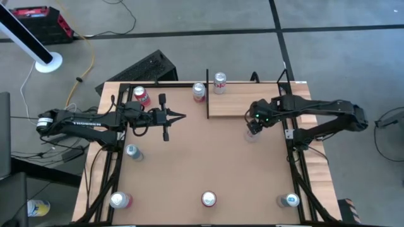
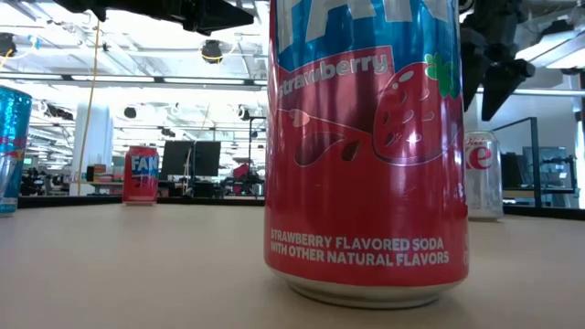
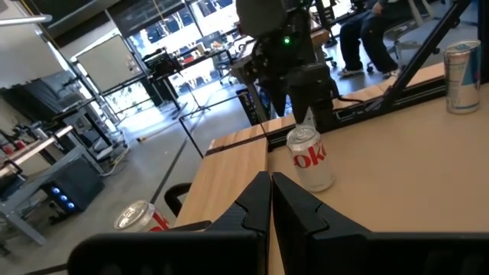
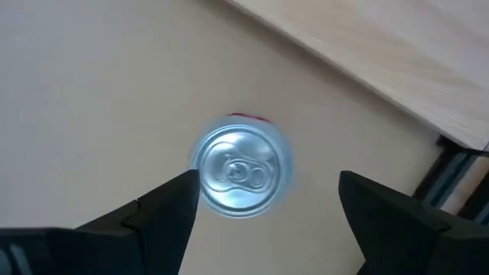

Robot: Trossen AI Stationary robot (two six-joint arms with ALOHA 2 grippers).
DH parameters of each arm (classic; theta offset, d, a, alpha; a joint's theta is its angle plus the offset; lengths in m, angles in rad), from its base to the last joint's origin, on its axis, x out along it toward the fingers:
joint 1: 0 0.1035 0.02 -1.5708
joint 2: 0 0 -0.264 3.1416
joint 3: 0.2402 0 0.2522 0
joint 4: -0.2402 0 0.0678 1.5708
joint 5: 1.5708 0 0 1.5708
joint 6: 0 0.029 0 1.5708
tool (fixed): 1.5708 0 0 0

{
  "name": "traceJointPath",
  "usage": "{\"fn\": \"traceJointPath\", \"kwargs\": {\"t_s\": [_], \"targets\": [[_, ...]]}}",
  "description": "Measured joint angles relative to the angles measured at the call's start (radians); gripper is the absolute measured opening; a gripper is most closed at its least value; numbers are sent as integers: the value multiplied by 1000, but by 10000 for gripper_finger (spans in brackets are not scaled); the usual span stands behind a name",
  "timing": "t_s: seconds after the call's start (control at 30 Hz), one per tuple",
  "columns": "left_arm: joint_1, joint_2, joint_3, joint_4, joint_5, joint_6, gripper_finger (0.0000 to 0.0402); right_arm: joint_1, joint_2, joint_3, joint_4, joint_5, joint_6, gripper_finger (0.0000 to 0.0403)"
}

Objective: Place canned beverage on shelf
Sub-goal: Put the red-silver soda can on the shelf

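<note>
Open-plan robotics lab: rows of monitors (image 2: 190, 157), ceiling ducts, equipment racks (image 3: 46, 164), concrete floor (image 1: 334, 57).

From above I see the shelf (image 1: 243, 106) at the desk's (image 1: 189, 164) far edge with one can (image 1: 219, 82) on it, another can (image 1: 199, 92) just left of it, and the right gripper (image 1: 254, 129) over a can (image 4: 241, 173) just beside its near edge.

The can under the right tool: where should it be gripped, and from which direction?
The can stands upright on the table beside the shelf, lid up. Probably best to come straight down with the right tool, open above it, and close on the round side wall just below the rim.
</note>
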Motion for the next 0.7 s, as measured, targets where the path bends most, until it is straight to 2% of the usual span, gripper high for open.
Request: {"fn": "traceJointPath", "kwargs": {"t_s": [0.37, 0.7], "targets": [[0, 0, 0, -7, 0, -3, 0, 25, 90, -5, 29, -4, 7, 336], [0, 0, 0, -14, 0, -3, 0, 17, 88, -77, 42, -18, -8, 336]]}}
